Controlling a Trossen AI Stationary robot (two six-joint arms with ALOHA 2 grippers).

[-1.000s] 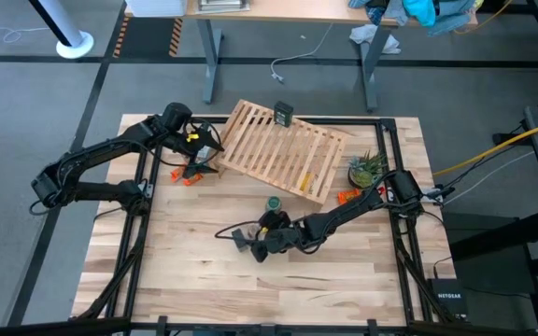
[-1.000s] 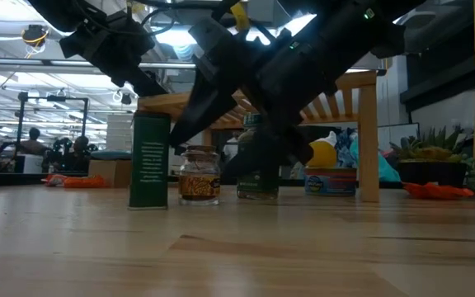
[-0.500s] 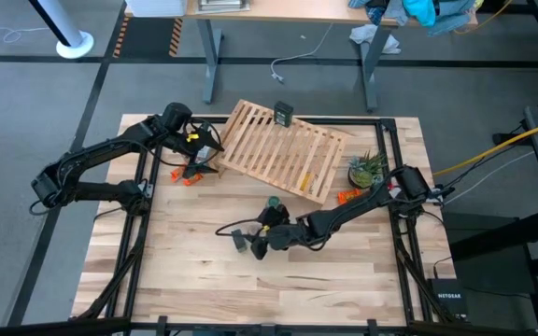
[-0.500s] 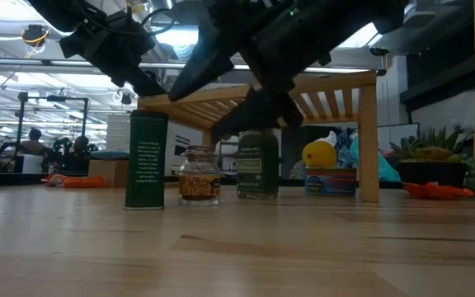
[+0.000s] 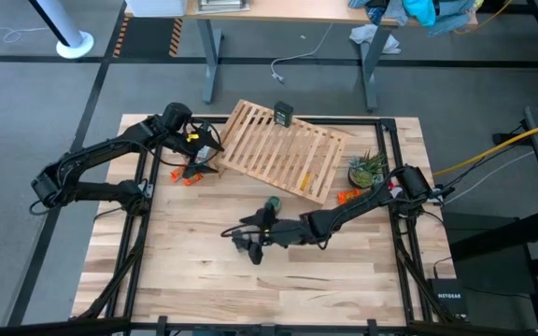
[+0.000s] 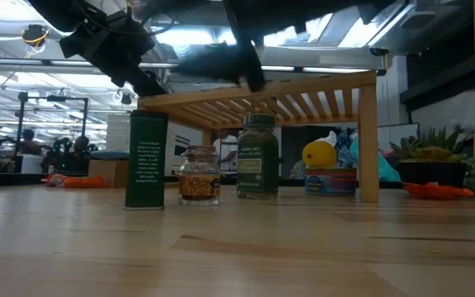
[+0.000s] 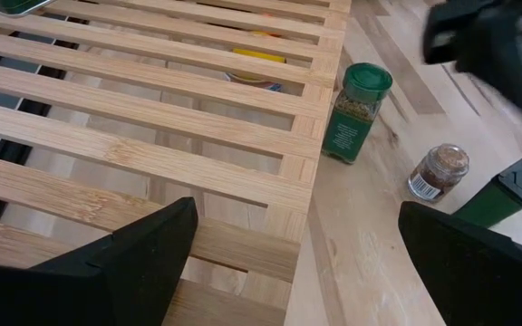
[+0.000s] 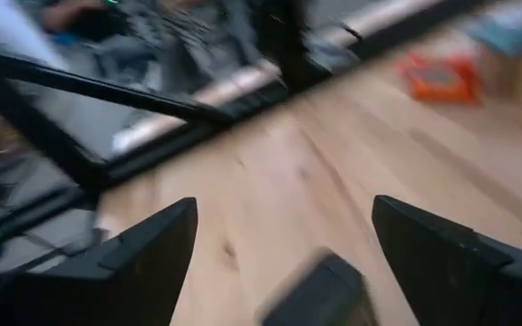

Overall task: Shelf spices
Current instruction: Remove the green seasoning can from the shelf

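Observation:
Three spices stand upright on their bases on the table in front of the shelf (image 5: pixel 283 149): a tall dark green squarish jar (image 6: pixel 147 161), a tiny clear glass jar (image 6: pixel 199 175) and a green round jar (image 6: pixel 258 157). Another dark jar (image 5: pixel 282 115) stands on the shelf's far edge. My right gripper (image 6: pixel 229 62) hangs open above the three jars, clear of them. My left gripper (image 7: pixel 297 263) stays open over the shelf's left end (image 7: pixel 279 181), its fingers on either side of the corner. I see no contact there.
A yellow round thing (image 6: pixel 320 154) and a small box (image 6: pixel 330 180) lie under the shelf. A potted plant (image 5: pixel 367 168) stands at the right. Orange pieces (image 5: pixel 187 175) lie left of the shelf, with more orange pieces (image 5: pixel 347 195) to its right. The table's near half (image 5: pixel 269 289) is bare wood.
My right gripper has risen from around the tiny clear glass jar to well above the jars and has tipped toward level. The green round jar, hidden behind it before, now stands in plain view.

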